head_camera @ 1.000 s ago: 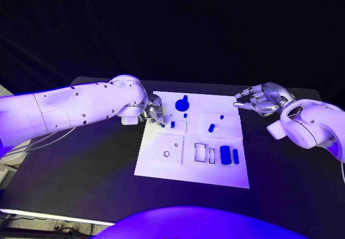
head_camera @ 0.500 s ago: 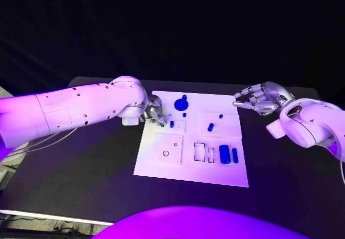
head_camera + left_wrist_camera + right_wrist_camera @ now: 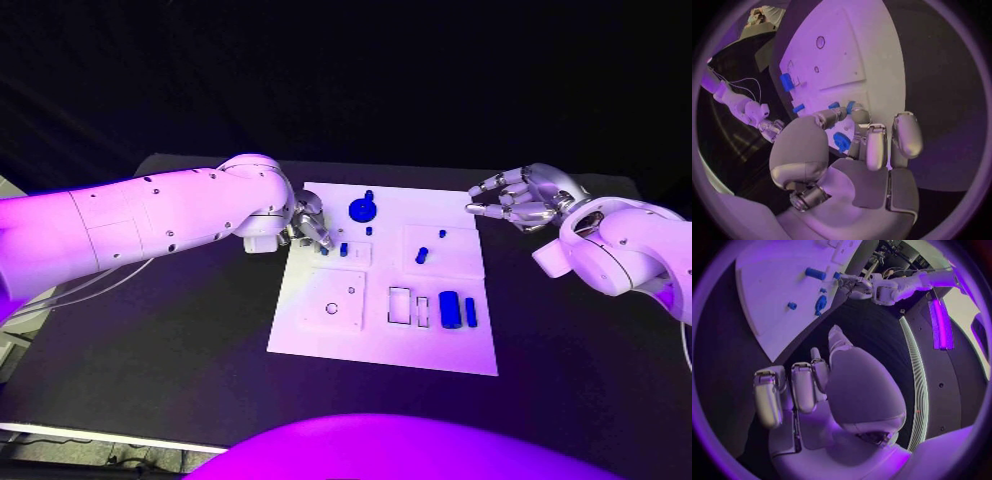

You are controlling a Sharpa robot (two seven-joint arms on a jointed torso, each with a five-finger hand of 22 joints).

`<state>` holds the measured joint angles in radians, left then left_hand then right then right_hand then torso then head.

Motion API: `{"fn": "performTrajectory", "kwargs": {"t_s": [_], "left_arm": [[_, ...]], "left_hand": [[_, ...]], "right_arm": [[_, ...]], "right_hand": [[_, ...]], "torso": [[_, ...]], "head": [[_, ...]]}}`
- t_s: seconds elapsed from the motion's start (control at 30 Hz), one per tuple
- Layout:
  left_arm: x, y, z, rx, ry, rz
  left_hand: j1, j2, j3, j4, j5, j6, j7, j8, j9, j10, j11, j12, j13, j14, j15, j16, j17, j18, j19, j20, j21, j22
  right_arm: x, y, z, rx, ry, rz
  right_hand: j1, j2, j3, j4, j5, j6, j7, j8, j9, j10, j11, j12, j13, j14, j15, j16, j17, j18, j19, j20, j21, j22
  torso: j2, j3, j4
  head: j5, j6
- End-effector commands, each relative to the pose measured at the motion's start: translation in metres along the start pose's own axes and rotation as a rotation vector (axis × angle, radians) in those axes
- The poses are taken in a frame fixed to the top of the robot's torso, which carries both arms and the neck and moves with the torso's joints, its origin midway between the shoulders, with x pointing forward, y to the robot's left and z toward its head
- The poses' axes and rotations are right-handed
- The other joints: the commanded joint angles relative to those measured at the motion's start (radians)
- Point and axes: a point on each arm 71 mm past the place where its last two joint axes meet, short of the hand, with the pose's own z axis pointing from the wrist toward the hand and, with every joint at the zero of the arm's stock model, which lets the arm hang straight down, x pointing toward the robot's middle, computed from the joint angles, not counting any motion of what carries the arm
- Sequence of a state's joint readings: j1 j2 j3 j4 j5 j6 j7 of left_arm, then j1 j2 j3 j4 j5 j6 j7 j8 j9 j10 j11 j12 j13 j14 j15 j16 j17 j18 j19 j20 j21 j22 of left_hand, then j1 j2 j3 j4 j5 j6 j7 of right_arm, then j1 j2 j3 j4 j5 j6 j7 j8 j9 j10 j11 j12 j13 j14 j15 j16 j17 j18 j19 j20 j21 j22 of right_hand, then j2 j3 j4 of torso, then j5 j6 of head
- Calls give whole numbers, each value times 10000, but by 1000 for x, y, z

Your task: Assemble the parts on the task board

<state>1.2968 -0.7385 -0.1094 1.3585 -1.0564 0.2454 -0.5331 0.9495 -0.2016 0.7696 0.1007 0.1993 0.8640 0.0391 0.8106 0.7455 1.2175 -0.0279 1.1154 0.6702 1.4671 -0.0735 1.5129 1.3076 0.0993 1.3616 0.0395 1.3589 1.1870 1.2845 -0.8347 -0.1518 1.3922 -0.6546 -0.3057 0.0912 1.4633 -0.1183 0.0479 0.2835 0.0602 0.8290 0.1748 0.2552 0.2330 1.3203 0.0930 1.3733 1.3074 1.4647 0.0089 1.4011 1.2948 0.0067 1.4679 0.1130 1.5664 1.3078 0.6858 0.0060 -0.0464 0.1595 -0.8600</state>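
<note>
The white task board [image 3: 378,330] lies in the middle of the black table [image 3: 173,350]. The left hand [image 3: 307,228] is at the board's left edge, in the far part — its fingers [image 3: 877,145] are bent down close together over the board. A small blue part [image 3: 842,142] shows just behind these fingers in the left wrist view, but I cannot tell if they hold it or only stand beside it.

The right hand [image 3: 516,201] hovers beyond the far right corner of the board, apart from it, with the fingers [image 3: 803,386] curled inward and nothing between them.

On the board, a round blue part [image 3: 364,209] is near the far edge, a short blue peg [image 3: 423,256] sits right of the middle, and two long blue bars [image 3: 459,310] lie side by side nearer the robot.
</note>
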Motion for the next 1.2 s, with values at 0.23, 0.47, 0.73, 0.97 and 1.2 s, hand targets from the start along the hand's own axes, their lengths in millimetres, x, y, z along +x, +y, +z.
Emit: {"fn": "performTrajectory", "kwargs": {"t_s": [0.23,0.47,0.73,0.97,1.2], "left_arm": [[4,8,3,-235,-104,-243],[0,9,2,-165,-444,-557],[-10,10,-5,516,-1004,-1596],[-23,11,-13,1889,-1763,-3180],[-33,-9,-21,4548,-3469,-3481]], "left_hand": [[-221,-271,-2180,1203,-56,-77,102,-61,-58,-325,86,-106,-299,713,-12,-95,1493,-139,-64,-30,-176,-202],[118,-251,-2956,1767,-37,-151,106,-39,-71,-450,92,-130,-441,700,-12,-125,1449,-119,-100,-25,-256,-289],[374,-168,-3315,1888,28,-388,183,-69,-78,-845,158,-370,-902,577,37,-351,1101,-8,-423,5,-624,-848],[1567,7,-4415,1908,84,-2821,1240,-323,-293,-3809,1201,-1270,-1837,-3280,999,-4987,-4635,801,-3803,877,-5150,-5972],[3936,287,-4440,1708,139,-3973,1764,-771,-1612,-5582,1795,-2037,-2884,-5477,1622,-6521,-5991,780,-4497,1422,-7437,-7398]], "right_arm": [[1,1,0,-144,116,-46],[1,1,0,-151,117,-47],[1,1,0,-143,99,-51],[1,0,0,-133,73,-43],[0,-2,-1,-135,-5,-39]], "right_hand": [[96,-15,-89,-45,-6,-101,17,65,14,-50,4,-42,336,25,59,-38,-12,-67,1029,42,44,2630],[112,-23,-93,-53,-5,-105,17,68,13,-55,4,-46,331,25,58,-36,-9,-67,1029,42,44,2630],[125,-24,-95,-56,-4,-108,17,71,13,-54,3,-44,331,27,58,-32,-3,-67,1029,41,44,2630],[123,-21,-97,-52,-5,-109,17,73,13,-64,4,-52,322,24,58,-37,-11,-67,1029,41,44,2630],[123,-21,-97,-52,-5,-109,17,73,13,-64,4,-52,322,24,58,-37,-11,-67,1029,41,44,2630]], "torso": [[-6,-5,-4],[-5,-5,-12],[-6,2,-5],[-22,1,-9],[-11,-6,8]], "head": [[-23,32],[-36,43],[-70,90],[-98,179],[-192,254]]}}
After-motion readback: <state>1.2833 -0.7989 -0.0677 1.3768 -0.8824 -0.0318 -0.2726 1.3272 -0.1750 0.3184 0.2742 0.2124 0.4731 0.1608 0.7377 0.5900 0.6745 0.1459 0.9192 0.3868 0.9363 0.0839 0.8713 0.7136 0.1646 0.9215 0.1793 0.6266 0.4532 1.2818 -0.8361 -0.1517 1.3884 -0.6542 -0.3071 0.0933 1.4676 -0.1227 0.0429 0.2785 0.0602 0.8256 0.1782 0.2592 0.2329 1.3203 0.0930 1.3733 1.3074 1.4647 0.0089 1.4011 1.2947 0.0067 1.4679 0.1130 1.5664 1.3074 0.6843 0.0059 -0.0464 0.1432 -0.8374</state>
